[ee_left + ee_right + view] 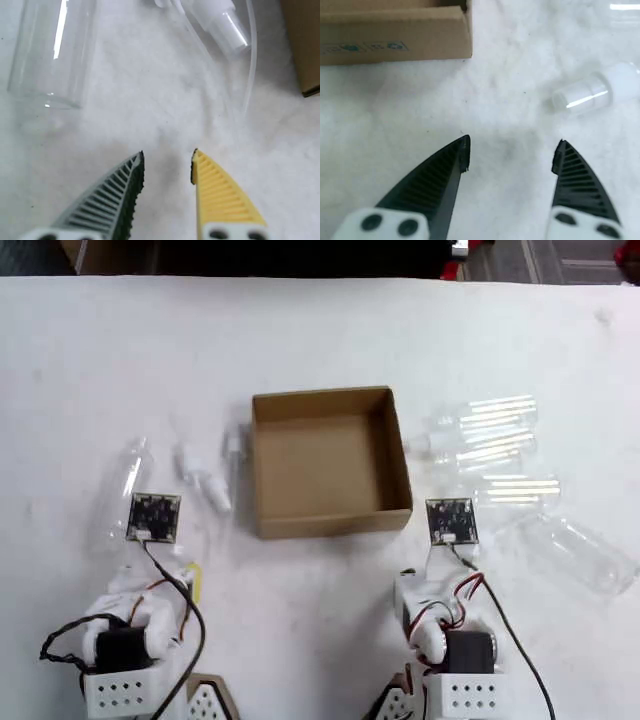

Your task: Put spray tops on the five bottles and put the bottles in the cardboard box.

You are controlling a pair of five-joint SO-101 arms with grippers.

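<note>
Step in hand, as I read it: the very start. No bottle carries a spray top, and all lie on the table [320, 330] outside the box [330, 455].

Layout. The box sits at centre, open side up. The left bottle [118, 492] lies left of it, with two spray tops [208, 486] between bottle and box. The right bottles [495, 445], four as far as I can count, lie in a loose group right of the box, one nearer and further right than the rest.

Tools. Left gripper [167, 160]: grey and yellow fingers [220, 195] apart, holding nothing, low over the table near the left bottle and a spray top. Right gripper [512, 150]: black fingers [440, 175] wide apart, holding nothing, over the table by the box's near right corner. A clear piece [592, 90] with a white end lies just beyond it; bottle neck or top, I cannot tell.

Next move, judged: pinch a spray top by its white head while the other arm steadies a bottle. The tube [250, 65] must enter a narrow neck, so alignment matters.

Materials. Bottles: clear thin plastic, round, smooth, with glare stripes; likely to roll and slip. Spray tops: white hard plastic, with a thin curved clear tube. Box: brown card, square, with low walls. Table: white, matt, faintly mottled. Finger faces are ribbed.
</note>
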